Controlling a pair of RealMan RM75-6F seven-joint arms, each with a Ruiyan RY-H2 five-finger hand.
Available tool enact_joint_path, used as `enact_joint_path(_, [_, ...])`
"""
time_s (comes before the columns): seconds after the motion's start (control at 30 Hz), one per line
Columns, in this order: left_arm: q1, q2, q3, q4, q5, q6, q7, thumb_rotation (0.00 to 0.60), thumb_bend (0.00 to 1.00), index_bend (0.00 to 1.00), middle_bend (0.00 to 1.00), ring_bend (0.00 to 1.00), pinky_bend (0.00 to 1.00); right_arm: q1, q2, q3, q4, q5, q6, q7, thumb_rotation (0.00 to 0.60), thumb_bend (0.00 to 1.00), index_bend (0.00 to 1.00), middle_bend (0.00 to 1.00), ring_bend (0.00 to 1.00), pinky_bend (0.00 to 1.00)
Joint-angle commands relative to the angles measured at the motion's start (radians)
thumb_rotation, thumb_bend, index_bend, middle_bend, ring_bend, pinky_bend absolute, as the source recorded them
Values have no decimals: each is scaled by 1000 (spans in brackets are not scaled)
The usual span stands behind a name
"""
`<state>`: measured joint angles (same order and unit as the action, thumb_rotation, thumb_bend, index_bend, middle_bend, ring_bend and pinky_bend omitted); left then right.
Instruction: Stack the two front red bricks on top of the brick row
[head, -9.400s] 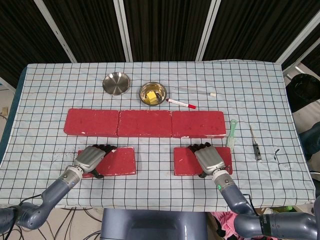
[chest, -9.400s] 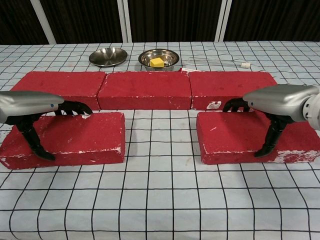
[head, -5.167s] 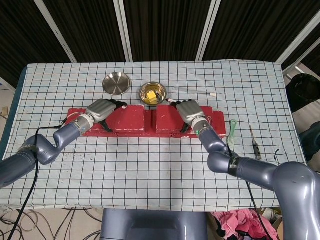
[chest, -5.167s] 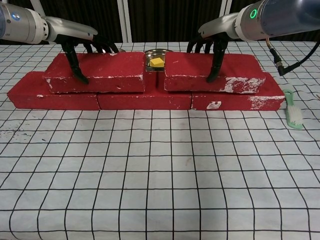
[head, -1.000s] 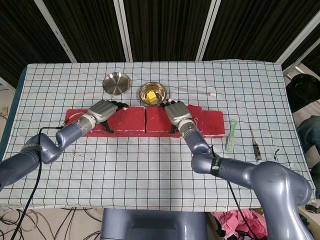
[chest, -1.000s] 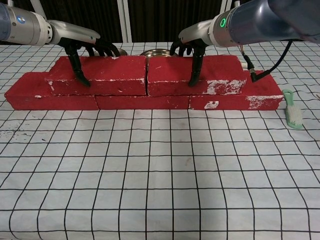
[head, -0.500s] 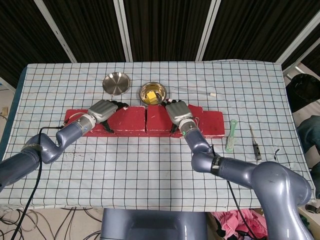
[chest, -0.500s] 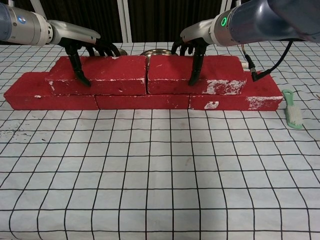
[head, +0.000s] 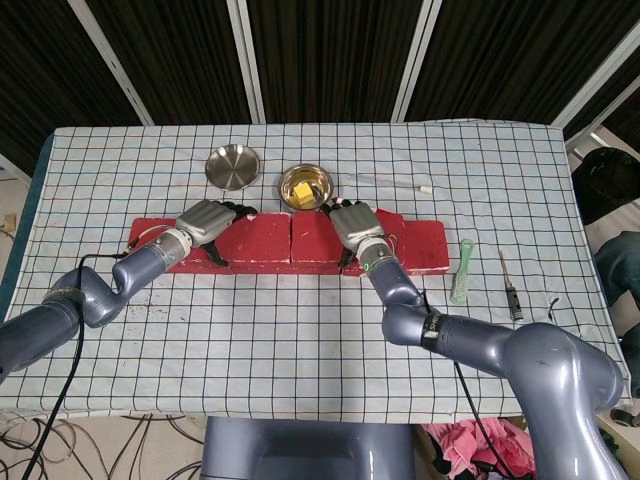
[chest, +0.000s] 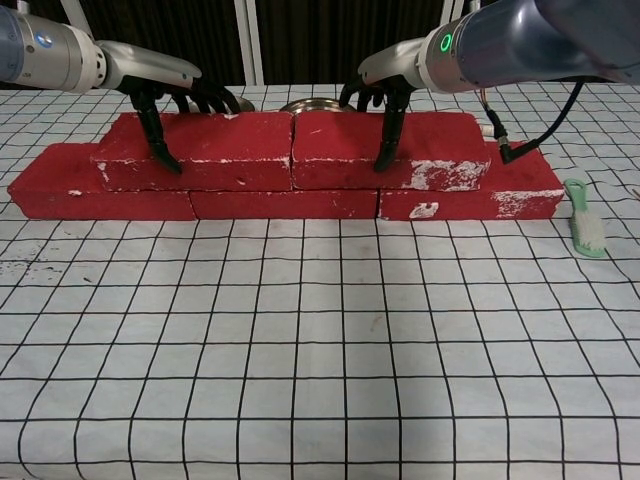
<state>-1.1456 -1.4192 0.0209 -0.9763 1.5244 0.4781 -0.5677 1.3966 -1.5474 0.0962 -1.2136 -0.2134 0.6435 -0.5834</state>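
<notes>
Red bricks are sitting two layers high on my checkered counter (chest: 320, 340) — the brick row (chest: 290, 203) is lying below, and the two front bricks are lying end to end on top. My left robot hand (chest: 165, 95) is gripping the left upper brick (chest: 200, 150), thumb on its front face, fingers over the back edge; my right robot hand (chest: 385, 90) is gripping the right upper brick (chest: 400, 150) likewise. Farther back, a steel dish (head: 233, 165) and a bowl (head: 305, 185) are sitting — a green brush (chest: 585, 225) is lying to the right.
</notes>
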Motion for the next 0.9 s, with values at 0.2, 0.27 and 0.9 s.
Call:
enact_joint_path(0.2, [0,-2,-1,1,-3,-3,2,600,96,130,211,118,233,0,-3,0,3,-2,-5,1,600,0,56,106,62,187])
enact_joint_path(0.27, [0,-2,0,3,-3,-6,4,600,74,124,210,116,232,0,-3,-1,4,-2,-7,1,600,0,49,96,53,187])
enact_joint_path(0.9, [-3,2,-9,-5,-20,-23,22,600,20,96,185,83,213,-2,-4,0,3,-10,0,4,600,0,31,79,38,187])
